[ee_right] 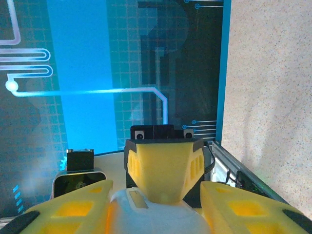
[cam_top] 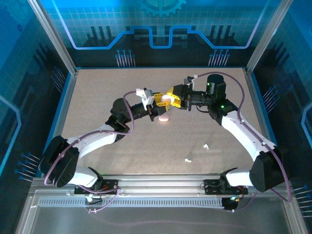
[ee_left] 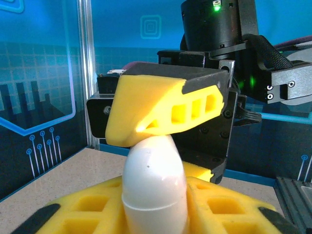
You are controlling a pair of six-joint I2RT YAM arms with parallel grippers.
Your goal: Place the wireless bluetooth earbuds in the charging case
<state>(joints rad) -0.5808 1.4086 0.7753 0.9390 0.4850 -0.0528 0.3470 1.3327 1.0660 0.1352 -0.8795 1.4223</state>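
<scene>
Early | left pincer (cam_top: 162, 102) and right pincer (cam_top: 171, 97) both pinch white egg-shaped plastic case (ee_left: 153, 185) | tiny white earbuds (cam_top: 206, 146) lie loose, lower right

A speckled beige table top (cam_top: 97, 107) is lying under even light, with a thin blue edging (cam_top: 161, 68) running round it. Blue wall panels (cam_top: 161, 24), printed with a grid and circuit lines, are standing behind and at both sides, glowing brightly. Silver metal posts (cam_top: 51, 34) are framing the corners, and a metal rail (cam_top: 161, 183) is crossing the near edge.
</scene>
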